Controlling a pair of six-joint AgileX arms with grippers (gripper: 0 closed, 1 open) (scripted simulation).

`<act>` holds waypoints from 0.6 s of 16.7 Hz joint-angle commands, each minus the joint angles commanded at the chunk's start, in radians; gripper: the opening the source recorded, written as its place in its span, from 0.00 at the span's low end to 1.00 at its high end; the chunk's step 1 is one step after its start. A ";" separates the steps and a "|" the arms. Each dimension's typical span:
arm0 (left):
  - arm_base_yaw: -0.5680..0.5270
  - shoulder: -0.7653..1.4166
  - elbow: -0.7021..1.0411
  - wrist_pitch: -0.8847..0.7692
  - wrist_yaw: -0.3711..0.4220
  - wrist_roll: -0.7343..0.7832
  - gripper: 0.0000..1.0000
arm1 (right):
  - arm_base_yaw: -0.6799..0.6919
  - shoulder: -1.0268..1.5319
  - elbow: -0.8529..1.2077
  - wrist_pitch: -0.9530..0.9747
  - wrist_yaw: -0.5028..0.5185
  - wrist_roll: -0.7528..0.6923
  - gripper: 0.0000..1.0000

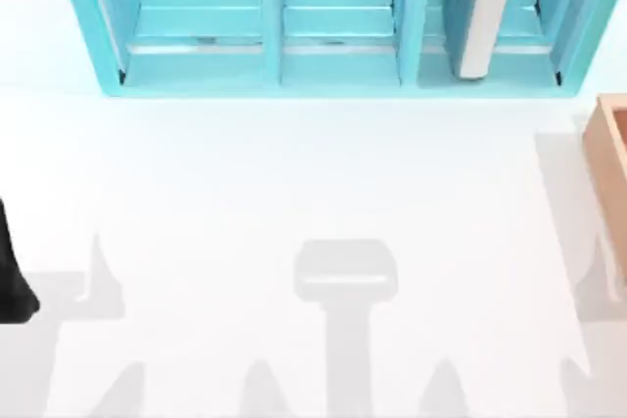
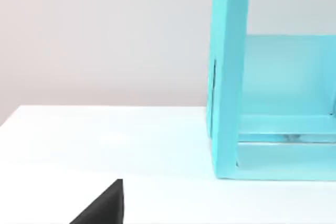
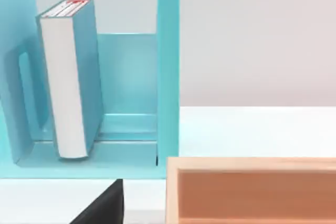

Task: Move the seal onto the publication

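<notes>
The thick teal-blue hardback book with white page edges [image 1: 487,17] stands upright in the right-hand compartment of the large light-blue shelf unit [image 1: 265,75]. From the middle of the white table [image 1: 294,193] that is about 1 o'clock in the top view. Its page edges face the table's open part, and its long axis is vertical.

An open light wooden box [image 1: 612,163] sits at 3 o'clock, and the left arm [image 1: 12,271] rests at the table's edge near 8 o'clock.

The right gripper [image 3: 102,205] faces the book [image 3: 65,77] across the box [image 3: 252,187], so the right arm is judged the nearer. The left gripper [image 2: 102,205] faces the shelf's far-left end [image 2: 228,77].

Whether either gripper is apart or together cannot be told. Nor can where the seal lies, so its direction from the grippers stays unsettled.
</notes>
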 joint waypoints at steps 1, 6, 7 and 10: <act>0.000 0.000 0.000 0.000 0.000 0.000 1.00 | 0.000 0.000 0.000 0.000 0.000 0.000 1.00; 0.000 0.000 0.000 0.000 0.000 0.000 1.00 | 0.028 0.104 0.053 0.074 0.031 0.006 1.00; 0.000 0.000 0.000 0.000 0.000 0.000 1.00 | 0.041 0.156 0.078 0.109 0.046 0.008 1.00; 0.000 0.000 0.000 0.000 0.000 0.000 1.00 | 0.091 0.375 0.173 0.243 0.102 0.018 1.00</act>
